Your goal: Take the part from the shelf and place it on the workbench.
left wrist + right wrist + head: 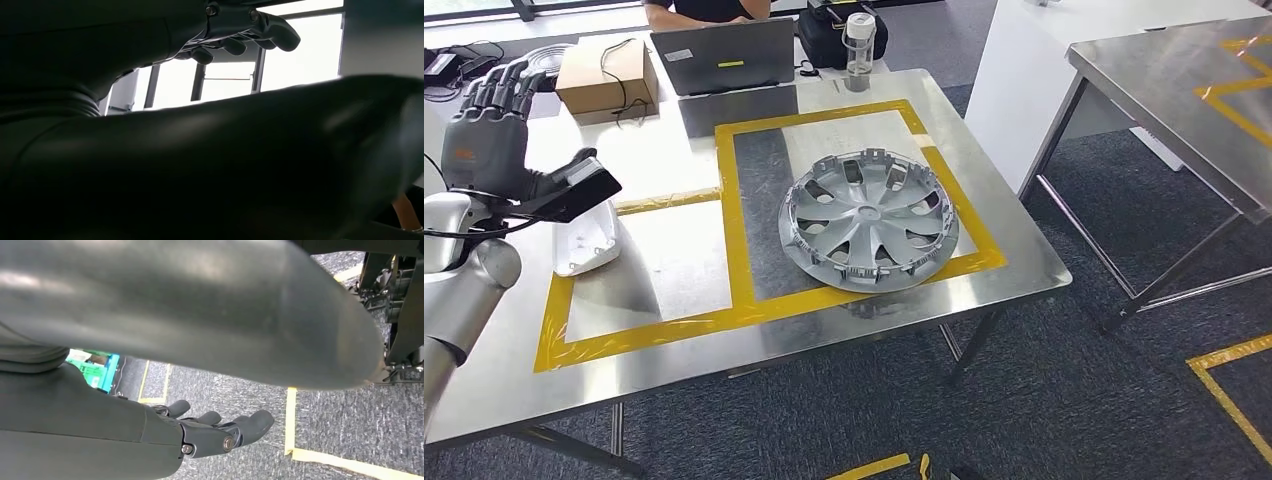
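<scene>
Noted left arm (pixel 459 290) closest in, at 8 o'clock in the head view, silver and bent upward. Found left hand (pixel 494 140) above it at 10 o'clock, fingers straight and slightly apart, thumb jutting toward 2 o'clock, nothing held. Saw the same fingers (pixel 240 42) against bright windows from the left wrist.

Located white part (pixel 584 240) at 9 o'clock, lying on the workbench (pixel 994 150) inside the left square of yellow tape (pixel 724 180), just below the thumb; could not tell whether touching. Found silver wheel cover (pixel 867 220) near centre, in the right square, overlapping the tape at its 6 o'clock rim.

Caught right hand (pixel 210 432) from its own wrist, hanging over grey carpet, fingers loosely bent and apart, holding nothing.

Judged the placing step as good as done: part down on the bench, hand free of it. Judged next move to call for lifting the hand clear toward 7 o'clock without brushing the light part out of its square.
</scene>
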You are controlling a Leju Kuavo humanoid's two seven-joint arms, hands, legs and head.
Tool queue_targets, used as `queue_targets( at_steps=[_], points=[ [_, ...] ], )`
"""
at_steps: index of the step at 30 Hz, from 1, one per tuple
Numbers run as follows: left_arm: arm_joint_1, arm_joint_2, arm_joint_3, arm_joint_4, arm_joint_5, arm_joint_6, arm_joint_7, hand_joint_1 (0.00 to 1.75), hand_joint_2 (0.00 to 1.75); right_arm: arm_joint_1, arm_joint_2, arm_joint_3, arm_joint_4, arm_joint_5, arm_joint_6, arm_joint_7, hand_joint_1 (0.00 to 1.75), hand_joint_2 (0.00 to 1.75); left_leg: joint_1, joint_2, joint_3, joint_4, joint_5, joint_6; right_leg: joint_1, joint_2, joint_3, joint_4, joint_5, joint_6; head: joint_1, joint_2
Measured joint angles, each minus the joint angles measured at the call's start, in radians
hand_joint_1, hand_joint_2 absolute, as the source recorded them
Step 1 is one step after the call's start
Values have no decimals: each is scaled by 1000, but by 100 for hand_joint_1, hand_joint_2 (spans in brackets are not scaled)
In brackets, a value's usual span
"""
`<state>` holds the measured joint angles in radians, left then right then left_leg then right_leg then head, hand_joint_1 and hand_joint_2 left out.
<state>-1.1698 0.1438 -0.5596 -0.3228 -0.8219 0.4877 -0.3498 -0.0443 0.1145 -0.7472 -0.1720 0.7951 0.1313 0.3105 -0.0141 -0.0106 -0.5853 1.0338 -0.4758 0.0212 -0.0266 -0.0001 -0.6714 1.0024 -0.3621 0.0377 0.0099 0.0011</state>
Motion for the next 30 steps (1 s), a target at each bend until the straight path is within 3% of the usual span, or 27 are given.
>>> queue_targets(
  at_steps=[2,3,6,7,8,9,11,13,16,17,19,21,22,23,24,26,28,30],
  points=[
    [-10,-7,0,-6,-7,-1,5,0,0,0,2,0,0,0,-4,0,0,0,3,3,2,-10,14,10,-2,1,-6,14,-15,5,1,0],
    [-12,-11,0,-8,-12,-2,10,0,0,0,3,0,0,0,-5,0,0,0,6,4,1,-16,22,15,-1,2,-18,47,-44,6,2,0],
    [-11,-19,-1,-9,-28,-9,31,0,0,-1,5,0,0,-3,-9,0,0,0,4,5,-13,-18,34,21,3,2,-85,242,-166,4,6,0],
    [-8,-21,-1,-8,-31,-10,37,0,0,-1,5,0,0,-4,-9,0,0,0,3,5,-19,-15,36,21,4,2,-96,288,-186,2,6,0],
    [-4,-22,-1,-8,-34,-11,43,0,0,-1,5,0,0,-4,-10,0,0,0,3,4,-26,-12,39,19,5,2,-88,298,-187,-1,6,0],
    [0,-23,-1,-8,-36,-11,49,0,0,-2,5,0,0,-5,-10,0,0,0,3,4,-32,-8,41,17,7,2,-59,267,-173,-4,7,0],
    [6,-23,-1,-9,-41,-11,63,0,0,-5,5,0,0,-4,-10,0,0,0,3,3,-42,-1,45,11,10,2,33,136,-137,-12,6,0],
    [8,-22,-2,-10,-46,-10,77,0,0,-7,5,0,0,-2,-10,-1,0,0,2,3,-47,2,50,1,15,4,83,54,-119,-22,7,0],
    [12,-21,-5,-12,-52,-10,91,0,0,-9,6,0,0,-1,-10,-3,0,0,2,0,-51,1,60,-20,17,3,81,36,-110,-41,8,0],
    [13,-20,-7,-12,-55,-11,95,0,0,-10,8,0,0,0,-11,-3,0,0,3,0,-57,8,50,-28,15,1,78,32,-105,-48,8,0],
    [16,-17,-10,-12,-60,-15,101,0,0,-11,10,-1,0,-1,-11,-3,0,0,6,2,-81,75,-11,-39,11,-3,68,26,-89,-60,4,0],
    [22,-16,-15,-11,-66,-19,106,0,0,-11,10,-1,0,-2,-11,-3,0,0,11,4,-120,200,-95,-49,12,-3,49,26,-74,-64,2,0],
    [28,-16,-18,-10,-68,-19,108,0,0,-10,10,-2,0,-4,-11,-3,0,0,13,4,-130,250,-119,-52,12,-3,39,27,-66,-64,2,0],
    [34,-16,-20,-10,-69,-18,109,0,0,-10,10,-4,0,-5,-11,-3,0,0,14,4,-125,271,-123,-53,12,-4,28,28,-58,-63,2,0],
    [41,-16,-21,-10,-69,-17,110,0,0,-10,10,-6,0,-6,-12,-3,0,0,16,4,-102,253,-108,-53,12,-4,16,29,-50,-61,2,0],
    [48,-17,-22,-11,-67,-12,111,0,0,-11,10,-12,0,-7,-14,-3,0,0,17,5,-10,129,-69,-49,12,-4,-3,32,-34,-56,2,0],
    [51,-19,-22,-15,-69,-7,115,0,0,-11,10,-17,0,-10,-18,-2,0,0,12,4,61,20,-56,-41,12,-3,-13,31,-17,-46,3,0],
    [55,-21,-23,-17,-76,-4,124,0,0,-10,11,-21,0,-13,-24,-1,0,0,4,3,68,-5,-51,-28,10,-3,-15,25,1,-31,3,0]
  ],
)
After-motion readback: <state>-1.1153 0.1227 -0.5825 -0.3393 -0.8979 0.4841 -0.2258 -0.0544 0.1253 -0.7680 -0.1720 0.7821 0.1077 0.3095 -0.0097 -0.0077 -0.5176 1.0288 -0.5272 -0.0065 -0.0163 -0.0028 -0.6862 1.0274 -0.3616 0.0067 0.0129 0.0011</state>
